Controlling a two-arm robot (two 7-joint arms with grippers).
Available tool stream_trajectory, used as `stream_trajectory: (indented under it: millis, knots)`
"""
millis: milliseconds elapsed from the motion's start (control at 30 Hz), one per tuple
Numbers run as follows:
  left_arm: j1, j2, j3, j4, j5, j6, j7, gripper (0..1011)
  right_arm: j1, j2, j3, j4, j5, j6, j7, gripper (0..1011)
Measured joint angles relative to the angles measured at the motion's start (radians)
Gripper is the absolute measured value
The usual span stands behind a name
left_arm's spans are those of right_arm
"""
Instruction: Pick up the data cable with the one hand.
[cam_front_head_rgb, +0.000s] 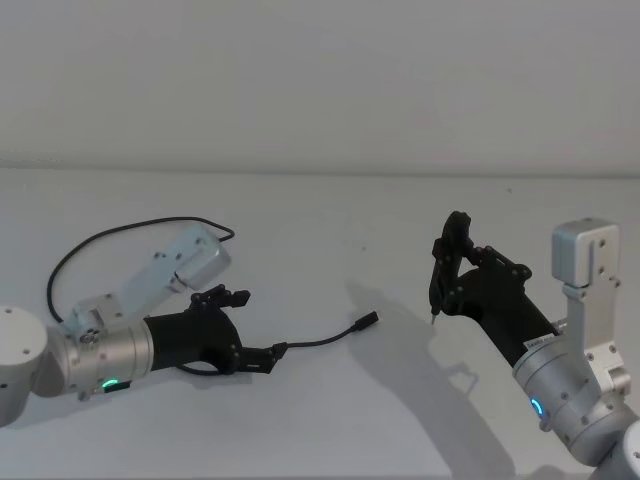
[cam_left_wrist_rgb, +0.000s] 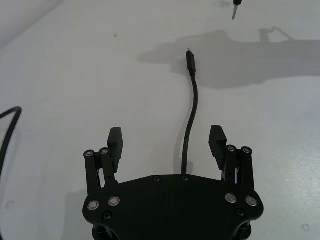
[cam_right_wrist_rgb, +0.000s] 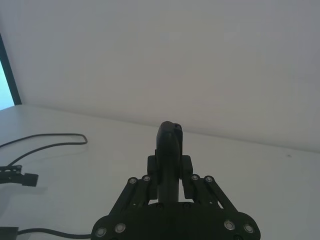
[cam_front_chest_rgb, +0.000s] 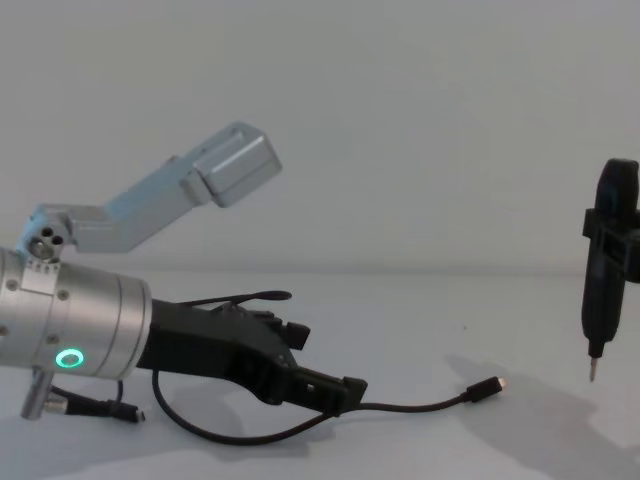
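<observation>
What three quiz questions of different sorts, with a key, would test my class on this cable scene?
1. True or false: the left gripper is shut on the cable.
2. Multiple choice: the right gripper holds A) the cable's plug; B) a pointed tool; C) nothing.
3. Fill in: the cable runs between the left gripper's two ____.

Key
1. False: it is open.
2. B.
3. fingers.
</observation>
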Motion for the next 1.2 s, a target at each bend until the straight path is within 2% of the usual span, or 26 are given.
stream_trajectory:
  millis: [533,1200]
  knots:
    - [-0.072,-0.059,0.041,0.124,-0.005,0.014,-0.024,1001,0.0,0.0,0.0,0.0,0.0,0.0,0.0,274]
    - [-0.112,-0.08,0.066,0.189,-0.008,0.012,-0.045,1001,0.0,0.0,0.0,0.0,0.0,0.0,0.0,274]
